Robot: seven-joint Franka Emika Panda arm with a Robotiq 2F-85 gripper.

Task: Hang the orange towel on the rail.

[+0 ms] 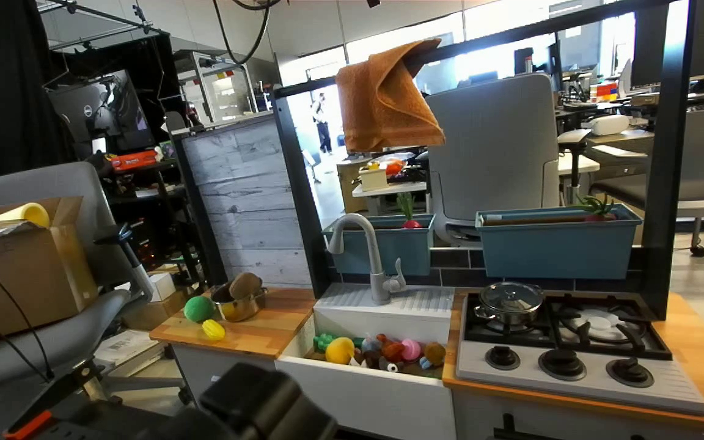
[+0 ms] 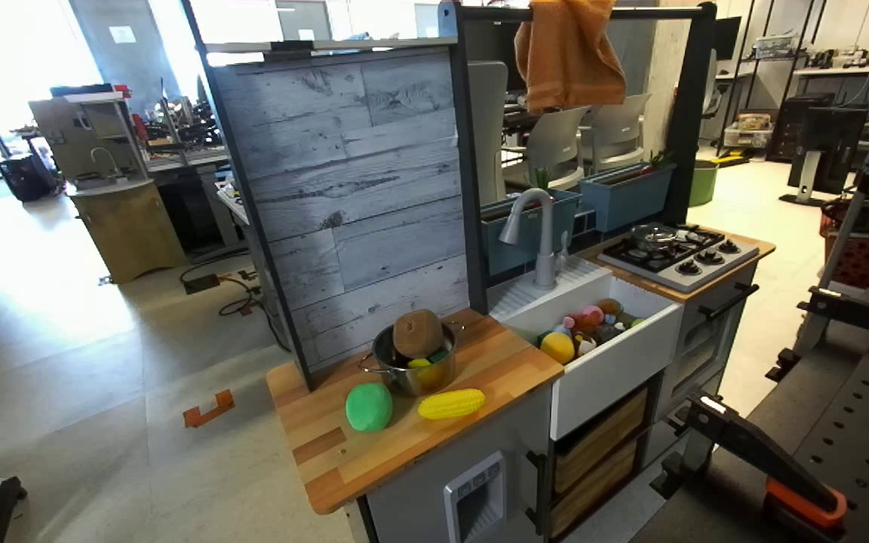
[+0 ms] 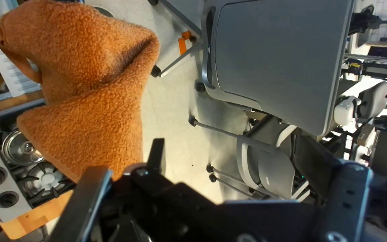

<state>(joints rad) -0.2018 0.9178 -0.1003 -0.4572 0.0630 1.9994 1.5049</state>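
Hanging over the black rail [image 1: 541,27], the orange towel [image 1: 392,104] drapes down well above the grey faucet [image 1: 374,256], as both exterior views show. A flap crosses its front slantwise, and one upper corner reaches along the rail toward the stove [image 1: 596,389]. In the wrist view the towel takes up the upper left, a deep crease running across it, with a grey chair [image 3: 274,60] to its right. The claw [image 3: 225,161] comes in along the bottom there; its dark parts are blurred, but its two sides seem to stand apart with a gap between them. On the wooden counter [image 2: 495,354], a steel pot [image 2: 423,383] holds a brown round piece [image 2: 418,333], while a green ball [image 2: 369,407] and a yellow corn cob [image 2: 452,404] lie just beside it. Mixed toys [image 1: 392,351] fill the white sink [image 1: 382,397]. A lidded pot [image 1: 511,307] sits on the stove.
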